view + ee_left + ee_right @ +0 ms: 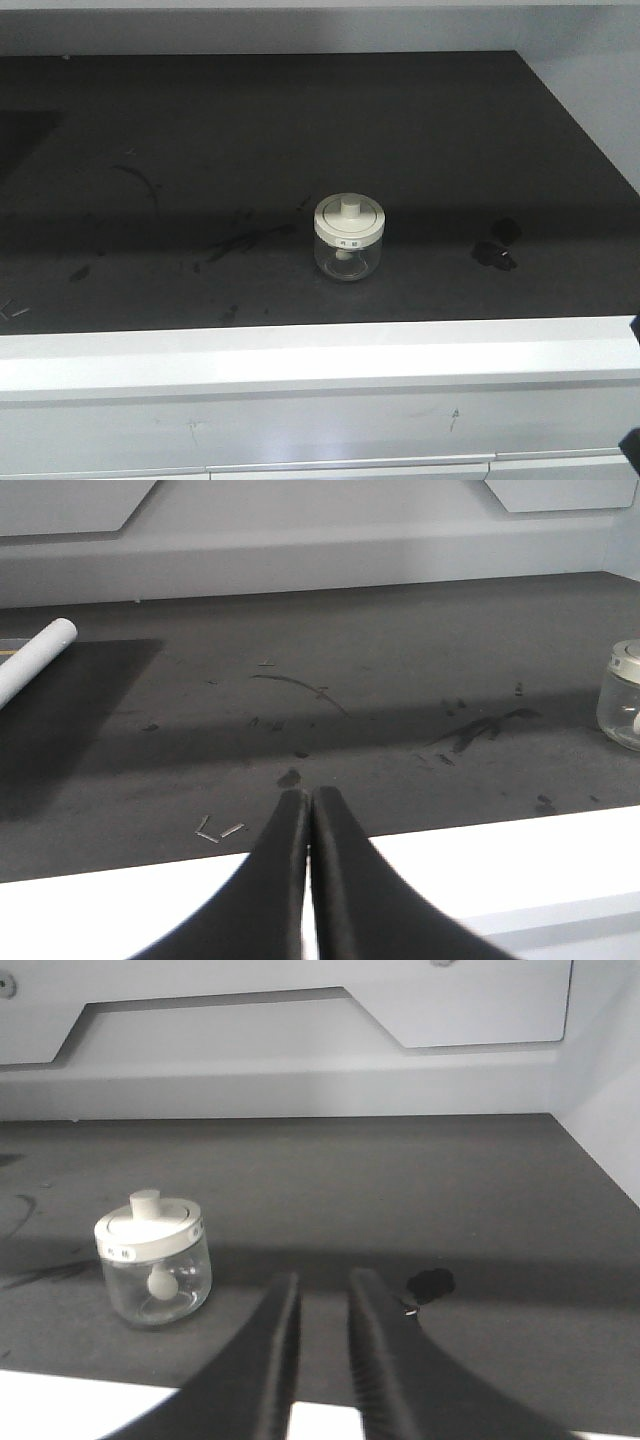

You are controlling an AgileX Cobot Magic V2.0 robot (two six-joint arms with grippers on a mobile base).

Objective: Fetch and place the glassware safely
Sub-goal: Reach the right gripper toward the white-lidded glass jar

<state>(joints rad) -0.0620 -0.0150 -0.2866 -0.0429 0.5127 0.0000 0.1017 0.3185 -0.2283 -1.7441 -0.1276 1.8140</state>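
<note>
Your left gripper [308,798] hangs over the white front ledge [520,850], fingers pressed together, holding nothing. Your right gripper [322,1280] shows a narrow gap and is also empty. On the dark counter [200,150] the lidded glass jar [349,240] stands upright, ahead-left of the right gripper. Two dark lumps [497,245] lie to the jar's right, close together. A white tube [35,655] lies far left.

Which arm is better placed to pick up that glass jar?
Likely the right. In its wrist view the glass jar stands close, just left of the right gripper, whose jaws are parted. From the left wrist the jar sits at the far right edge, and the left gripper is shut.
</note>
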